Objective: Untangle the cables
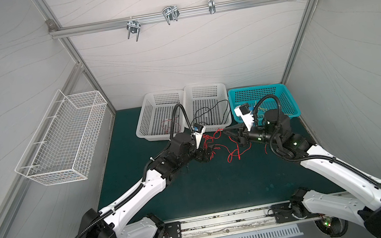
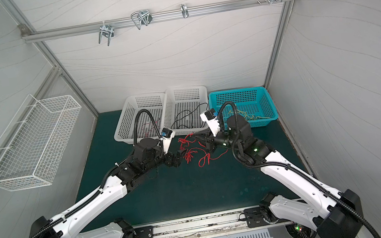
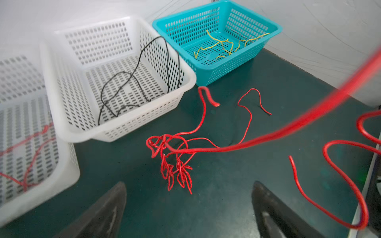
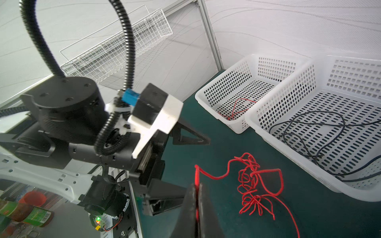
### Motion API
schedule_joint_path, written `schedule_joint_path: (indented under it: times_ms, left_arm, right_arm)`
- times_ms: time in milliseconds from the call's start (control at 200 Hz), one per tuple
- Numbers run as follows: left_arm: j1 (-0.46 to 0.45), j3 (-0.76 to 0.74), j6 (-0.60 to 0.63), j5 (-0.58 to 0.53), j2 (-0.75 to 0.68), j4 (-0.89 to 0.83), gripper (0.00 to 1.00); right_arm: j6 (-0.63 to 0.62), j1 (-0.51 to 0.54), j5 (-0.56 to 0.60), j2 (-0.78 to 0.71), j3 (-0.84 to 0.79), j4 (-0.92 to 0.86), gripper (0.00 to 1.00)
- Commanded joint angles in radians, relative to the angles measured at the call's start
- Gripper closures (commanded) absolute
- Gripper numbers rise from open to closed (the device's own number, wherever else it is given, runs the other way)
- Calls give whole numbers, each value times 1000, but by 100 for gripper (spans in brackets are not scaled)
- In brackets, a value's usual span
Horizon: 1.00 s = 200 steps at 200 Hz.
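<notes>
Your right gripper (image 4: 197, 186) has its fingers pressed together on a strand of red cable (image 4: 214, 176), while your left gripper (image 3: 188, 203) hangs with its fingers spread wide and empty just short of the knot, above the green mat (image 3: 226, 206). The red cables (image 3: 175, 156) lie bunched on the mat in front of the middle white basket (image 3: 123, 131), one strand rising from the knot to the right gripper's pinch, loose ends trailing toward the teal basket (image 3: 208, 68). Black cables (image 3: 134, 76) already sit in that middle basket, yellow cables (image 3: 221, 44) in the teal one, and a red length (image 4: 237, 107) in the far white basket (image 4: 208, 103). Expect the wire to be very light, thin and springy, likely to hold its kinks and to drag the whole knot along if pulled; its smooth jacket may slip through a loose pinch. You would best take hold on a free strand just beside the knot, not on the dense tangle itself. No readable brand, label or writing shows on the cables or baskets.
</notes>
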Motion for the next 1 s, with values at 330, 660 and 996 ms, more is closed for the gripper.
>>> schedule_joint_path:
  times_ms: [330,660,996]
  left_arm:
    - [-64,80,79,-45,81,205,0]
    - [-66,106,65,-54,105,210,30]
    - [-67,115,65,-59,84,167,100]
  right_arm:
    - [50,-5,-96,44,5,78,100]
    - [55,-4,-115,49,-9,80,100]
    - [52,-4,-92,58,-12,75,100]
